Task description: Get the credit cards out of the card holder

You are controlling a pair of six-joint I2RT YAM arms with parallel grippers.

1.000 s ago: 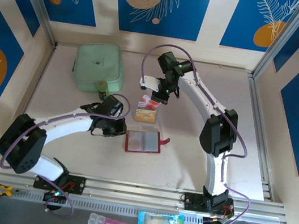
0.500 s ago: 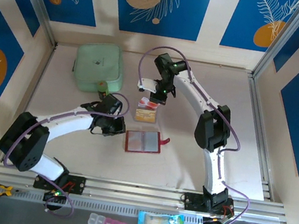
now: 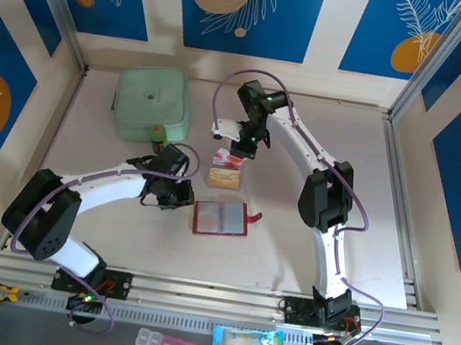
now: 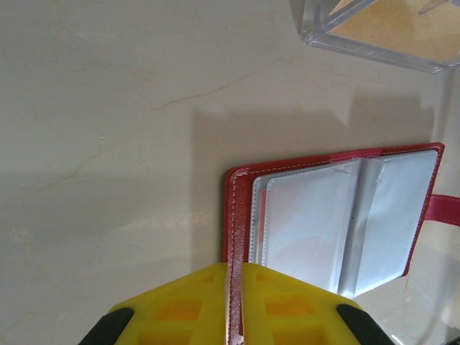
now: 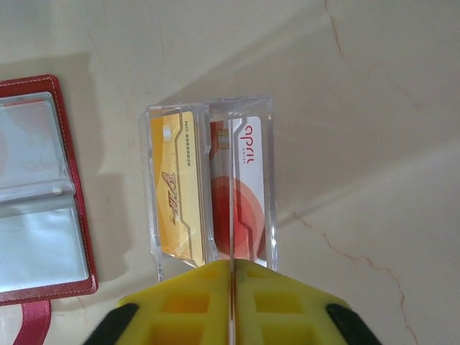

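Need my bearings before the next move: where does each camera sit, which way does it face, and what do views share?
Top external: above and behind the bases, looking down on the table; both arms, left gripper and right gripper show.
Left wrist: on the left arm, looking down past yellow fingers slightly open above the card holder's red edge.
Right wrist: on the right arm, looking down past yellow fingers pinching a seemingly edge-on credit card over the clear tray.
Shared: all three see card holder and tray.
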